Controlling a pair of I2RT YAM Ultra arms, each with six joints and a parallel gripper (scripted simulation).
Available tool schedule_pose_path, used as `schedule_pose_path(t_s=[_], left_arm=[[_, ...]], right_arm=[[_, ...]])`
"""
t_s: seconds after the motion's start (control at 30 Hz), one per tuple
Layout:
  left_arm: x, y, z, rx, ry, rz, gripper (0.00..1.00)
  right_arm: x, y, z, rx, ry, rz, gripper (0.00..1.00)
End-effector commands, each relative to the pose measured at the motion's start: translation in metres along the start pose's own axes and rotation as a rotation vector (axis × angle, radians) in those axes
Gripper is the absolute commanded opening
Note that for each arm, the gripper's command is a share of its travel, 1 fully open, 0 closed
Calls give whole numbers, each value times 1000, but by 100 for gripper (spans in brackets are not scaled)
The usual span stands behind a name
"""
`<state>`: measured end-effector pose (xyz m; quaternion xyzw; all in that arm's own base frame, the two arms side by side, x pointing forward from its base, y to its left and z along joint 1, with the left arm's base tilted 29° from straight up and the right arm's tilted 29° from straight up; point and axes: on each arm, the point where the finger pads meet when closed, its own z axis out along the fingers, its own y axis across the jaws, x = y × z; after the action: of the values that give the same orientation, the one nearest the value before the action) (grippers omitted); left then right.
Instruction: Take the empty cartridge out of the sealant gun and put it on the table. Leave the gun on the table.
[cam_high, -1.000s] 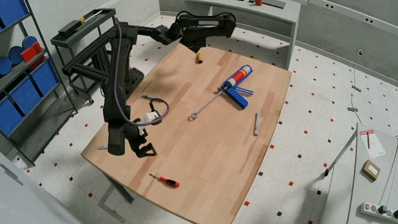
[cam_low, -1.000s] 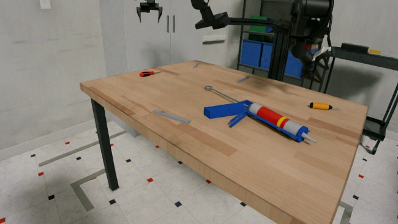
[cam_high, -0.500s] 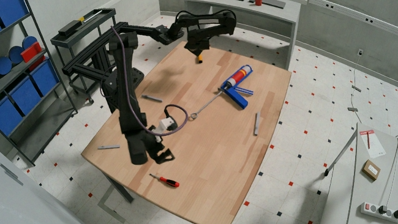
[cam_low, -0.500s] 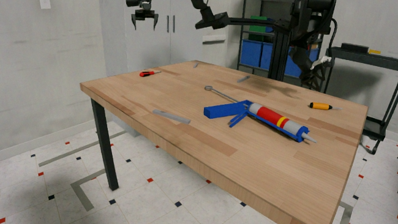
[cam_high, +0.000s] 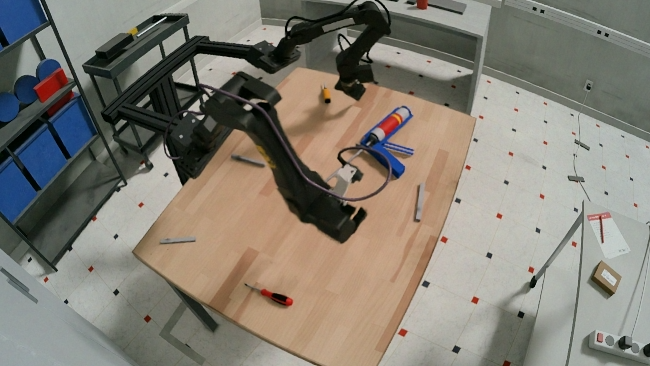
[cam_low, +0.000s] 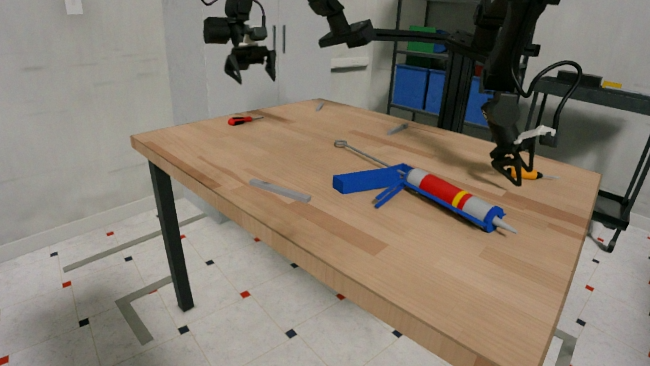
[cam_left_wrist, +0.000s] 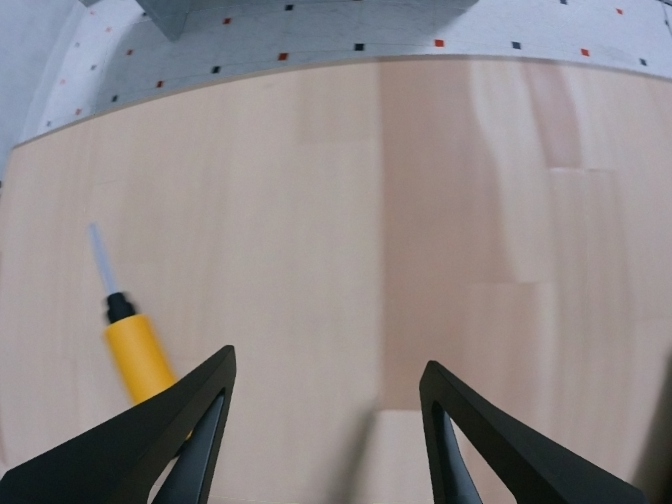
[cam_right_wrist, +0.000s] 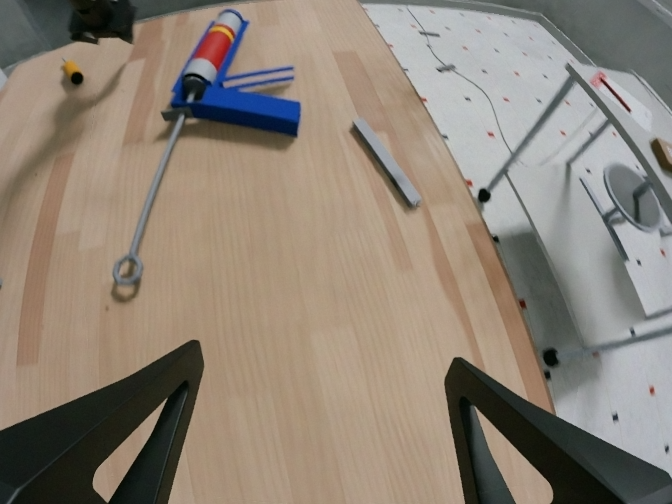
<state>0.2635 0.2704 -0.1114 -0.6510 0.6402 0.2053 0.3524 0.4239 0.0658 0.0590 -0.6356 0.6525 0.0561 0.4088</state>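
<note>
The blue sealant gun (cam_high: 392, 162) (cam_low: 367, 179) (cam_right_wrist: 246, 110) lies on the table. Its pull rod (cam_low: 362, 152) (cam_right_wrist: 154, 187) sticks out behind, ending in a ring. The red and white cartridge (cam_high: 393, 123) (cam_low: 440, 189) (cam_right_wrist: 212, 48) lies in the gun's cradle, its grey nozzle (cam_low: 504, 225) past the front end. My left gripper (cam_low: 524, 176) (cam_left_wrist: 331, 367) is open and empty above the table, between the yellow screwdriver and the gun. My right gripper (cam_low: 256, 80) (cam_right_wrist: 327, 365) is open and empty, high above the table on the rod's ring side; its arm hides the ring in the top view.
The yellow screwdriver (cam_high: 326, 95) (cam_left_wrist: 141, 355) lies near my left gripper. A red screwdriver (cam_high: 276, 297) (cam_low: 240, 120) lies near the opposite table end. A grey bar (cam_high: 419, 202) (cam_low: 280, 190) (cam_right_wrist: 386, 162) lies beside the gun's handle, near the table edge. Two more grey bars (cam_high: 247, 160) (cam_high: 177, 240) lie on the arms' side.
</note>
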Motion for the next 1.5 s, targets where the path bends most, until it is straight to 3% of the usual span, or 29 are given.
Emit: schedule_pose_path(t_s=[0.0,0.07,0.2,0.37,0.57,0.63,0.8,0.97,1.47], left_arm=[[-4,-25,3,-14,166,13,75],[-4,-25,3,-14,166,13,75],[-21,-66,-3,60,257,-11,75],[-52,-115,-26,159,355,-44,75],[-80,-176,-67,284,390,-63,75],[-80,-176,-67,284,390,-63,75],[-10,-187,-83,253,490,30,75],[27,-193,-99,261,544,92,75],[39,-204,-87,281,530,104,75]], right_arm=[[-43,-13,74,51,-118,-2,100],[-43,-13,74,51,-118,-2,100],[-88,31,128,-44,-201,-24,100],[-134,98,177,-169,-278,-51,100],[-167,150,192,-295,-362,-108,100],[-167,150,192,-295,-362,-108,100],[-160,154,197,-304,-342,-98,100],[-152,149,202,-290,-329,-82,100],[-142,155,215,-292,-307,-56,100]])
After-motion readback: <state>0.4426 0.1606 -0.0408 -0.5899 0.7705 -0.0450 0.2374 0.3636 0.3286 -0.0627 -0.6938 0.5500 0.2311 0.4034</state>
